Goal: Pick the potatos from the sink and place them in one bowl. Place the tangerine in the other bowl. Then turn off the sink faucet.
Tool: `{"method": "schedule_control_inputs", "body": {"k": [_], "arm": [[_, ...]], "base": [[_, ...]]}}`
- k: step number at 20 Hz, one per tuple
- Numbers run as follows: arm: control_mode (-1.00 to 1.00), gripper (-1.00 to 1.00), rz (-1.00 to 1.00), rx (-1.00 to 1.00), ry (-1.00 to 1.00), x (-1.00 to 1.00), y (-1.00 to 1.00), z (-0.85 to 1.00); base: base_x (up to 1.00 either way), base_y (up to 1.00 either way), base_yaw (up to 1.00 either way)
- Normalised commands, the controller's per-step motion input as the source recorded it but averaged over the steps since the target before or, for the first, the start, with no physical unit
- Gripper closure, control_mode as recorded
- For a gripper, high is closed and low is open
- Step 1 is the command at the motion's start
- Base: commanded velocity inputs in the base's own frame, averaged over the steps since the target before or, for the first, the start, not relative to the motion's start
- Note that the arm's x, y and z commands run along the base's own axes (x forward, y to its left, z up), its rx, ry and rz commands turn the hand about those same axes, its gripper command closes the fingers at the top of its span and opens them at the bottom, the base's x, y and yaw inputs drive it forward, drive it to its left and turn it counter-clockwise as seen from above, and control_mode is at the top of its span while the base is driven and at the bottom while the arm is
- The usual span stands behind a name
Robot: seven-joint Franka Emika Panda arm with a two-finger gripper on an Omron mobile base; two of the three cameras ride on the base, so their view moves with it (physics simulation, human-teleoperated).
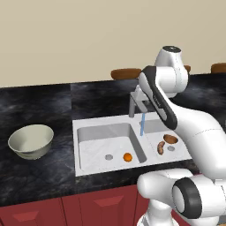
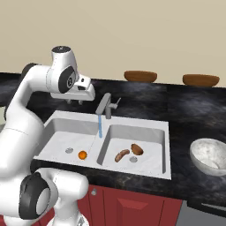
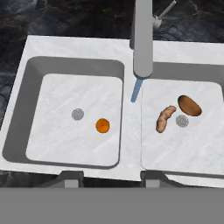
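Two potatos are seen in the right basin of the sink [image 3: 131, 43]: the rounder, darker potato [image 3: 189, 105] lies just above the grey drain [image 3: 182, 120], and the longer, reddish-brown potato [image 3: 163, 118] lies just to the left of that drain, close beside the first. The tangerine [image 3: 103, 125] is found in the left basin, near its own drain [image 3: 78, 114] and apart from both potatos. A thin blue stream of water [image 3: 136, 90] is seen falling from the spout of the sink faucet [image 3: 143, 39] onto the divider between the basins.

The claw [image 3: 107, 177] is held high above the sink, looking straight down, with nothing between its fingertips [image 3: 70, 176]; the tips stand moderately apart over the sink's front edge. All three items lie well below it, the tangerine nearest beneath, the potatos off to the right.

On the dark table [image 1: 39, 110], a pale cream-green bowl [image 1: 31, 141] is set to the left of the sink, and a speckled grey bowl [image 2: 209, 155] to the right. Both bowls are upright and hold nothing.
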Motion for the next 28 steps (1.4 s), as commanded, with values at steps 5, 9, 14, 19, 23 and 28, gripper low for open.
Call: {"method": "schedule_control_inputs", "body": {"k": [5,9,14,19,23,28], "arm": [[-1.0,-1.0,-0.04,0.0,0.0,-0.04,-0.31,-0.15],[-1.0,-1.0,-0.04,0.0,0.0,-0.07,-0.34,-0.27],[-1.0,-1.0,0.0,0.0,0.0,-0.06,-0.07,-0.2],[-1.0,-1.0,0.0,0.0,0.0,-0.09,0.0,-0.09],[-1.0,-1.0,0.0,0.0,0.0,0.0,0.0,-0.03],[-1.0,-1.0,0.0,0.16,0.0,0.05,-0.22,0.0]], "base": [[0.0,0.0,0.0],[0.0,0.0,0.0],[0.0,0.0,0.0],[0.0,0.0,0.0],[0.0,0.0,0.0],[0.0,0.0,0.0]]}}
